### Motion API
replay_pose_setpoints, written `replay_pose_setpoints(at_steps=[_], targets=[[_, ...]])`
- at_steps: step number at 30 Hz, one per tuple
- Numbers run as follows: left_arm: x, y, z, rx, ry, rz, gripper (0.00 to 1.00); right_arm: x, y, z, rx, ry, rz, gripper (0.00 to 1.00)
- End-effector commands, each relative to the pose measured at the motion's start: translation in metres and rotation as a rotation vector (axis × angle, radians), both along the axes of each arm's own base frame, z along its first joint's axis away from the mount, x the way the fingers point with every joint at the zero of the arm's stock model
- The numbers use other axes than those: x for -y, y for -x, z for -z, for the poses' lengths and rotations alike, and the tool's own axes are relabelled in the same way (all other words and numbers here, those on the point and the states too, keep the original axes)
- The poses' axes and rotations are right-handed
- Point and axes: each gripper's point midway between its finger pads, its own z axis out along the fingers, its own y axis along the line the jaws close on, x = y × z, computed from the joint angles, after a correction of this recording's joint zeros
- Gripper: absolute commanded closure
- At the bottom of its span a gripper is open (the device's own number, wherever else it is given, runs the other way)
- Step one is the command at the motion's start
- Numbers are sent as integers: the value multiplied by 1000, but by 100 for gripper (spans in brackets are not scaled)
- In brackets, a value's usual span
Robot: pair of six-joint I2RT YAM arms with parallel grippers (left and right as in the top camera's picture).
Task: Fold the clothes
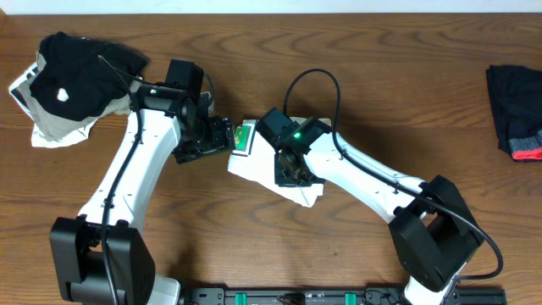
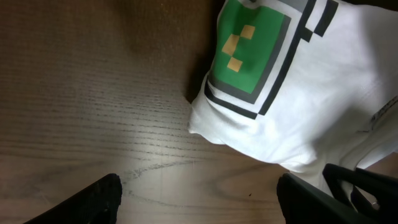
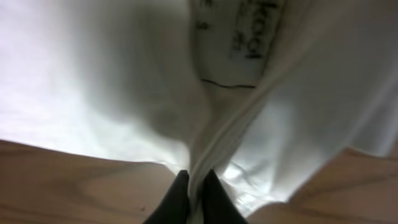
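The right jaws are clamped on a raised fold of the white T-shirt (image 1: 251, 169), which lies bunched at the centre of the overhead frame on the counter (image 1: 381, 76). The left jaws stand apart just left of its green print (image 2: 245, 59).

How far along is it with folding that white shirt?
Not done: the white T-shirt is only crumpled into a loose bundle, green print showing. In hand: the right end effector is shut on a ridge of its fabric; the left end effector hangs open beside the print, holding nothing. Left: the bundle's edges look rumpled, so folding probably remains.
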Motion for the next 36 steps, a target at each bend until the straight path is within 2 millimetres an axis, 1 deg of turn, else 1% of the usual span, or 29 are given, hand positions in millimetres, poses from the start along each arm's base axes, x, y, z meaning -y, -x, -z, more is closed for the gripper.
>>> replay_pose_setpoints(at_steps=[1, 5, 10, 12, 14, 17, 20, 22, 24, 25, 26, 27, 28, 29, 30, 31, 33, 34, 36], targets=[[-2, 2, 2, -4, -11, 15, 18, 20, -8, 3, 15, 71, 28, 99], [-2, 1, 2, -4, -12, 15, 18, 51, -16, 2, 18, 159, 60, 99], [-2, 1, 2, -3, -11, 15, 18, 74, -25, 1, 2, 189, 53, 99], [-2, 1, 2, -4, -12, 15, 18, 79, -28, 1, 0, 189, 56, 99], [-2, 1, 2, -4, -12, 15, 18, 81, -29, 1, -3, 184, 57, 93], [-2, 1, 2, -3, -11, 15, 18, 82, -30, 1, -1, 189, 38, 92], [-2, 1, 2, -4, -12, 15, 18, 88, -33, 0, 18, 225, 22, 92], [-2, 2, 2, -5, -11, 15, 18, 93, -35, -2, 31, 253, 19, 88], [0, 2, 1, -7, -1, 17, 18, 97, -35, -3, 32, 276, 17, 88], [4, 3, 1, -9, 20, 20, 18, 100, -34, -4, 32, 293, 16, 85], [9, 3, -1, -11, 53, 28, 18, 105, -34, -5, 35, 318, 14, 80], [16, 3, -4, -5, 94, 55, 18, 112, -35, -8, 47, 359, 12, 69], [24, 4, -6, 4, 134, 90, 18, 119, -37, -12, 58, 396, 12, 63], [29, 4, -8, 10, 162, 119, 18, 126, -39, -17, 68, 437, 12, 48], [33, 5, -10, 17, 184, 144, 18, 133, -40, -22, 75, 467, 22, 36], [35, 6, -10, 20, 189, 160, 18, 140, -42, -29, 79, 495, 42, 34], [39, 7, -10, 18, 189, 171, 18, 147, -44, -38, 74, 502, 75, 34], [41, 8, -10, 19, 189, 183, 18, 146, -45, -42, 65, 482, 96, 35], [48, 11, -10, 26, 188, 227, 18, 137, -48, -48, 43, 401, 123, 38]])
